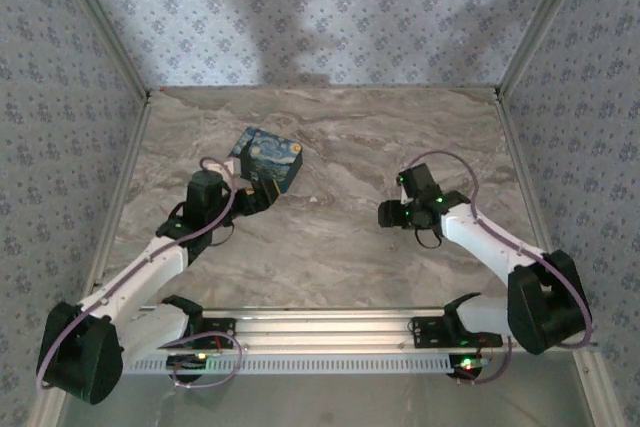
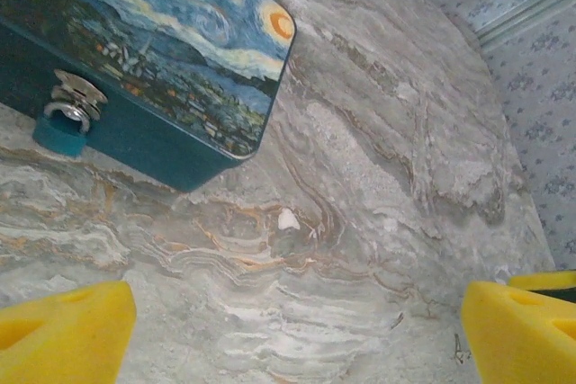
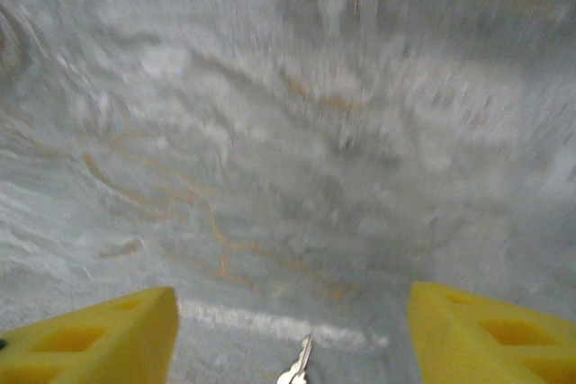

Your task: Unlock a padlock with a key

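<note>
A blue box (image 2: pixel 162 33) painted with a swirling night sky lies on the marble table. From the silver hasp on its front wall hangs a small padlock (image 2: pixel 61 130) by a silver shackle; its body looks teal here. My left gripper (image 2: pixel 297 334) is open, its yellow fingers (image 2: pixel 63 330) wide apart over bare marble, short of the box. From above, the left gripper (image 1: pixel 255 197) sits at the near edge of the box (image 1: pixel 270 159). A small silver key (image 3: pixel 299 368) lies on the table between the yellow fingers (image 3: pixel 90 339) of my open right gripper (image 3: pixel 292 343), touching neither.
Patterned walls close in the table (image 1: pixel 330 247) on the left, back and right. The right gripper (image 1: pixel 385 214) hovers low at mid-right. An aluminium rail (image 1: pixel 320 332) with the arm bases runs along the near edge.
</note>
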Controlling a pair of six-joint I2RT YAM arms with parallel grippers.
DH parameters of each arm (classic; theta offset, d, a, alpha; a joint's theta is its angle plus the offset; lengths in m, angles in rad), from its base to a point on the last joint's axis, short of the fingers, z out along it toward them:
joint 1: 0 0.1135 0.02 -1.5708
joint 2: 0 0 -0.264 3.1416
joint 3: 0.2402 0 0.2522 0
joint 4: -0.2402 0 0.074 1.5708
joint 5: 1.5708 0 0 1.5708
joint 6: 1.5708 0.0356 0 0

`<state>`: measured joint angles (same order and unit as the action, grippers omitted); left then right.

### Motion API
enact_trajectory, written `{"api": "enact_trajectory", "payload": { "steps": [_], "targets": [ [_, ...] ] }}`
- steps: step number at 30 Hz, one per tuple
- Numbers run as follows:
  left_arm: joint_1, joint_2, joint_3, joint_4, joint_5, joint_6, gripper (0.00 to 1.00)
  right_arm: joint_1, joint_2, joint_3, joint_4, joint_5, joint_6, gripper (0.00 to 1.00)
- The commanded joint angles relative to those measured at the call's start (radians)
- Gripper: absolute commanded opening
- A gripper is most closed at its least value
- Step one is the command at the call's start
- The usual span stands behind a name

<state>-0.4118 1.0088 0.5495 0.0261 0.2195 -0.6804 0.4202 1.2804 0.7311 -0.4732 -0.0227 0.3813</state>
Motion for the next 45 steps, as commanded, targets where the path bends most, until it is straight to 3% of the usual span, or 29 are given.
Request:
{"api": "enact_trajectory", "payload": {
  "steps": [1,10,18,34,45],
  "targets": [
    [-0.020,0.013,0.003,0.021,-0.035,-0.015,0.93,0.024,0.032,0.012,-0.108,0.000,0.065,0.64],
    [-0.030,0.028,0.005,0.019,-0.054,-0.011,0.94,0.101,0.120,-0.010,-0.115,0.010,0.099,0.52],
    [-0.034,0.028,0.004,0.018,-0.057,-0.011,0.94,0.107,0.160,-0.030,-0.094,0.018,0.090,0.49],
    [-0.035,0.038,0.003,0.013,-0.064,-0.015,0.95,0.145,0.162,-0.039,-0.123,0.002,0.088,0.32],
    [-0.038,0.040,0.001,0.009,-0.068,-0.013,0.95,0.168,0.126,-0.043,-0.178,0.023,0.105,0.30]
  ]
}}
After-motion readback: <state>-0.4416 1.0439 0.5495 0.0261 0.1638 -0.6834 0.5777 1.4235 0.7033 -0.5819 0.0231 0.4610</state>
